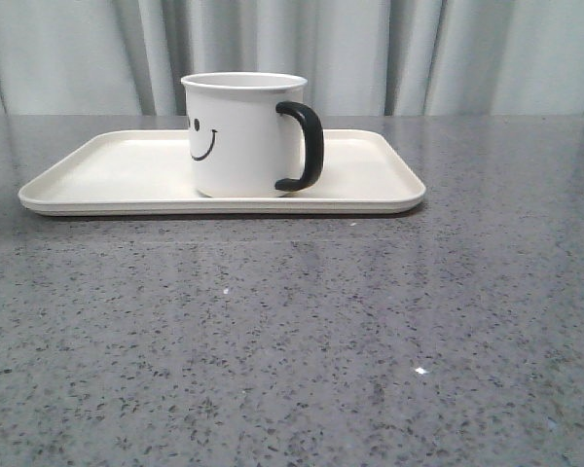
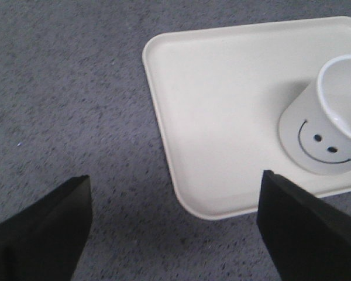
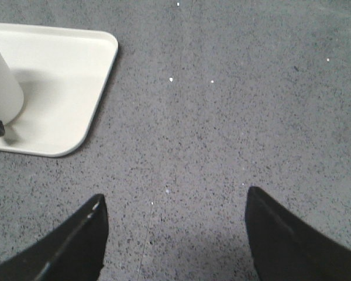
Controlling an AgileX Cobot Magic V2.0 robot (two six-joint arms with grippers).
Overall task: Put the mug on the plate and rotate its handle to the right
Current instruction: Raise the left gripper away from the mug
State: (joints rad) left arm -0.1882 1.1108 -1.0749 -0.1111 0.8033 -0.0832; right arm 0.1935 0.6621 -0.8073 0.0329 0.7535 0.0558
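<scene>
**Mug on plate, handle right, both arms clear**

Left gripper (image 2: 174,228): jaws spread wide, nothing between them, hovering over bare grey speckled desk (image 1: 292,341) just off the plate's left end. In the left wrist view the plate corner and the smiley side of the mug sit beyond the fingertips, apart from them, no contact.

Plate (image 1: 107,170): cream rectangular tray, long axis running left-right across the desk, lying flat. Left part bare.

Mug (image 1: 238,136): white, upright, standing on the plate roughly mid-length, slightly right of centre in the front view. Smiley face on its left-front side. Handle (image 1: 307,146): black loop, sticks out to the right, along the plate's long axis.

Right gripper (image 3: 174,231): jaws released too, empty, over bare desk off the plate's right end. The right wrist view shows the plate's right corner, the mug's wall and a sliver of black handle at frame edge, well apart from the fingertips.

Judgement: both task conditions look met, mug on plate and handle rightward. Neither arm shows in the front view, so both look pulled back. If a handle tweak were needed, the right arm is on the handle side; the left arm faces the smiley side. Likely nothing left but staying clear.
</scene>
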